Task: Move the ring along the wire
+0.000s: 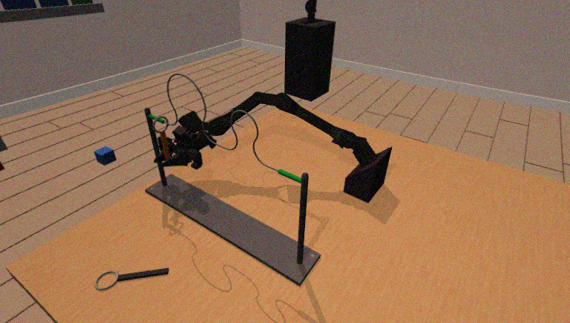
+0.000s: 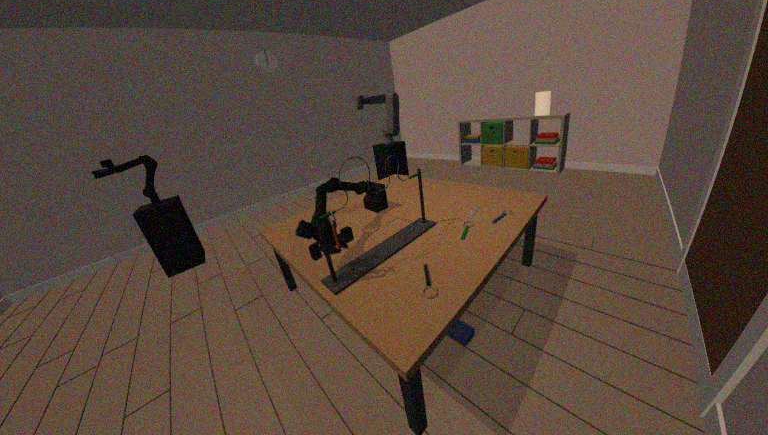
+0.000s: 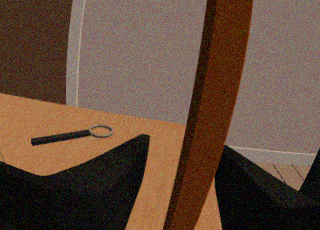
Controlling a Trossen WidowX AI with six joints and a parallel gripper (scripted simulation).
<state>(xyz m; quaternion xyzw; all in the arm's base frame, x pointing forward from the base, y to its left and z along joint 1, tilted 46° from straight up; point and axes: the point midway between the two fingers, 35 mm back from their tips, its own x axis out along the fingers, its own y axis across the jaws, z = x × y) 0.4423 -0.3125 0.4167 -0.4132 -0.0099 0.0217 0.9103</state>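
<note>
Ring (image 1: 153,123) in the top view, looped around the wire (image 1: 205,96) at the green sleeve (image 1: 155,118) (image 2: 326,215) beside the left-hand post (image 1: 153,139) (image 2: 330,266), far from the opposite green sleeve (image 1: 289,175) (image 2: 415,175) and right-hand post (image 1: 302,218) (image 2: 421,198). Hangs with its orange handle (image 1: 165,143) (image 2: 334,232) (image 3: 220,65) pointing down, in among the dark parts of the gripper (image 1: 163,149) (image 2: 335,241) (image 3: 185,142). Appears more closely in the wrist view: fingers part open, unclenched, with tabletop visible between the left-side finger and the handle. Looks very near the right-side finger there; cannot tell whether touching. Shows a black-handled ring (image 1: 142,274) (image 2: 427,275) (image 3: 61,137) lying on the wooden table (image 1: 462,239) (image 2: 379,305) (image 3: 25,120) from all three views. Takes in, only from the exterior view, a green-handled ring (image 2: 464,231), a blue-handled ring (image 2: 498,218) and a cubby shelf (image 2: 565,141) with green and yellow bins.
</note>
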